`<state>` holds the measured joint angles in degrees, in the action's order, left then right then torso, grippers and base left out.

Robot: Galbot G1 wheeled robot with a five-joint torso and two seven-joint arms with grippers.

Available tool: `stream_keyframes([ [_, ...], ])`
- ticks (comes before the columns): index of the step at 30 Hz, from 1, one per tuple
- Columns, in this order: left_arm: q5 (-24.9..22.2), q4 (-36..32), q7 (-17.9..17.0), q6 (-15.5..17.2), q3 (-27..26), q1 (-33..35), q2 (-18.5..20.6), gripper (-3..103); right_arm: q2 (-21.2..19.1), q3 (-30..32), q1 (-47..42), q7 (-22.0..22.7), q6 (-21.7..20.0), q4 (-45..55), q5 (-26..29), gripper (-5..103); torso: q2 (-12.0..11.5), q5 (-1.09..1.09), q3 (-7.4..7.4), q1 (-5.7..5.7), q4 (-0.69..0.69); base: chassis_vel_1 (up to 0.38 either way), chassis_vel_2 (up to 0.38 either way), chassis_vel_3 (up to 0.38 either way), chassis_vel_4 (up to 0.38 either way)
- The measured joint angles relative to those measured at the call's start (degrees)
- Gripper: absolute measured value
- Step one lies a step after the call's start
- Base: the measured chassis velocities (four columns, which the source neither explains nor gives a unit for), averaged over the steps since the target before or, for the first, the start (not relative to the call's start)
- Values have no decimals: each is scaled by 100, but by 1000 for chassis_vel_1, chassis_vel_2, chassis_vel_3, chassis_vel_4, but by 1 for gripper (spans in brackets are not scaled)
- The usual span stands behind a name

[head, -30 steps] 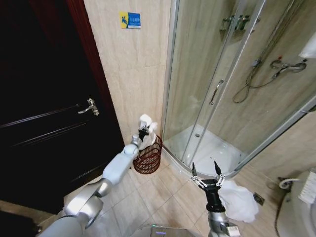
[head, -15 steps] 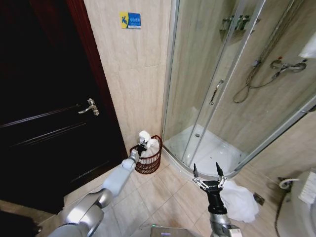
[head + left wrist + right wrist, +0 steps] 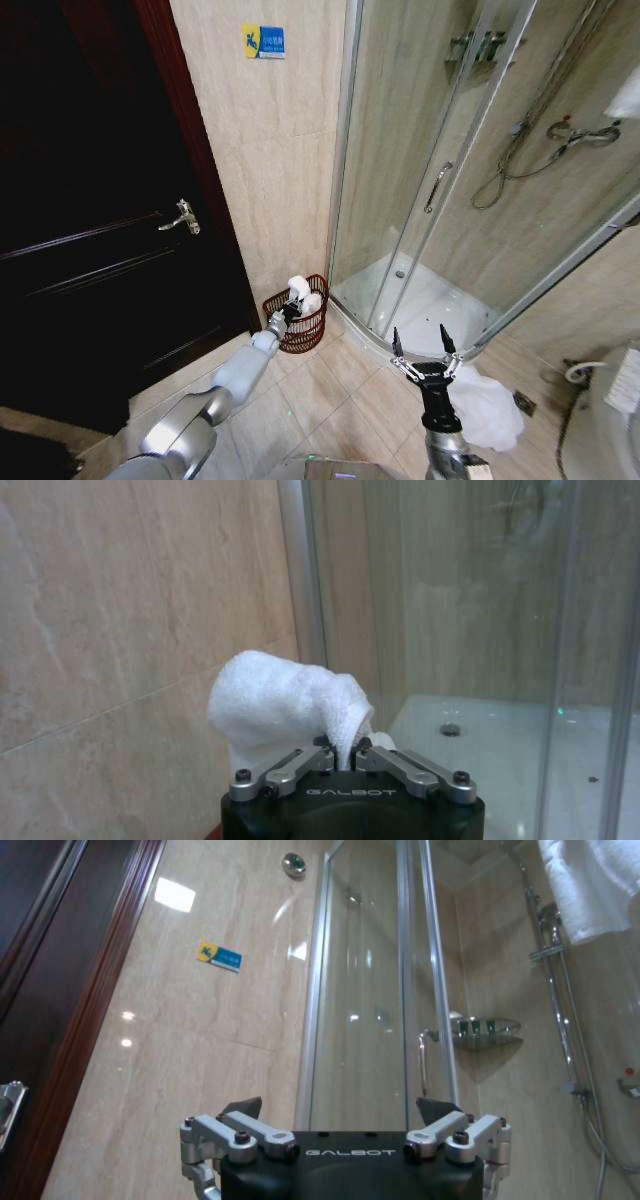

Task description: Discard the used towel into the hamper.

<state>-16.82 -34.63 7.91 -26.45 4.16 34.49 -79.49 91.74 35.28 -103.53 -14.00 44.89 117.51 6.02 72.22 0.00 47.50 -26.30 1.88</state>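
Note:
The hamper (image 3: 300,335) is a small round reddish-brown lattice basket on the floor against the tiled wall, beside the shower enclosure. A white used towel (image 3: 302,294) (image 3: 285,705) bunches at the hamper's mouth, partly inside it. My left gripper (image 3: 291,311) (image 3: 342,756) reaches out over the hamper's rim and is shut on the towel, pinching a fold between its fingers. My right gripper (image 3: 420,349) (image 3: 340,1111) hangs open low at the front right, pointing up, with nothing in it.
A dark wooden door (image 3: 90,250) stands left of the hamper. The glass corner shower enclosure (image 3: 450,200) rises on its right. Another white cloth (image 3: 490,405) lies on the floor tiles by the right arm. A toilet edge (image 3: 610,420) sits at far right.
The left gripper has come down with the towel, from above the hamper to its rim, so the towel now sits in the basket's mouth. The right arm has barely moved.

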Motion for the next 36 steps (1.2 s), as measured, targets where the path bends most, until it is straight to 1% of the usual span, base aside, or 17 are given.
stream_keyframes([
  [4,-21,89,0,12,63,-66,-24,6,12,2,-5,-52,18,25,-9,100,0,1,1,0,1,-123,124,150,-146],
  [7,-34,120,-8,39,152,-134,-36,6,31,-18,-3,-200,181,26,55,100,-1,-1,1,-5,0,-182,167,171,-145],
  [9,-41,123,-12,54,190,-149,-32,6,33,-17,-1,-266,206,28,90,100,-2,1,3,-9,0,-127,132,151,-115],
  [12,-61,142,-12,101,322,-168,5,6,35,-1,0,-385,220,37,149,100,-3,-1,3,-10,0,-103,77,70,-58],
  [15,-200,206,-3,267,704,-209,87,6,37,5,-17,-509,223,34,214,100,-2,0,1,-2,0,19,-2,-11,10],
  [16,-200,206,-3,267,704,-209,87,6,37,5,-17,-509,223,34,214,100,-2,0,1,-2,0,57,-6,-34,31],
  [17,-230,236,-4,350,807,-222,99,6,37,5,-32,-531,223,29,222,100,-1,-1,0,1,0,57,-25,-38,31],
  [19,-318,276,-7,620,1134,-259,171,6,38,9,-65,-579,230,24,257,100,1,0,-1,3,1,70,-37,-51,43],
  [20,-318,276,-7,620,1134,-259,171,6,38,9,-65,-579,230,24,257,100,1,0,-1,3,1,66,-48,-51,54],
  [22,-371,301,1,839,1421,-278,247,6,39,37,-89,-621,235,16,316,100,1,-1,0,3,1,33,-21,-22,27],
  [24,-403,314,36,1175,1683,-318,322,6,39,76,-111,-671,235,1,399,100,0,0,0,2,1,0,0,0,0],
  [25,-403,314,36,1175,1683,-318,322,6,39,76,-111,-671,235,1,399,100,0,0,0,2,1,0,0,0,0],
  [28,-532,337,83,1552,1966,-396,386,6,39,120,-145,-745,235,-41,505,100,0,-1,1,-2,0,0,0,0,0],
  [29,-532,337,83,1552,1966,-396,386,6,39,120,-145,-745,235,-41,505,100,0,-1,1,-2,0,0,0,0,0],
  [32,-720,340,72,1858,2270,-501,448,6,39,130,-135,-791,235,-100,565,100,0,0,1,-2,0,0,0,0,0],
  [33,-720,340,72,1858,2270,-501,448,6,39,130,-135,-791,235,-100,565,100,0,0,1,-2,0,0,0,0,0],
  [36,-841,424,-97,2065,2489,-660,419,6,39,114,-105,-813,234,-172,571,100,0,0,0,-2,1,0,0,0,0],
])
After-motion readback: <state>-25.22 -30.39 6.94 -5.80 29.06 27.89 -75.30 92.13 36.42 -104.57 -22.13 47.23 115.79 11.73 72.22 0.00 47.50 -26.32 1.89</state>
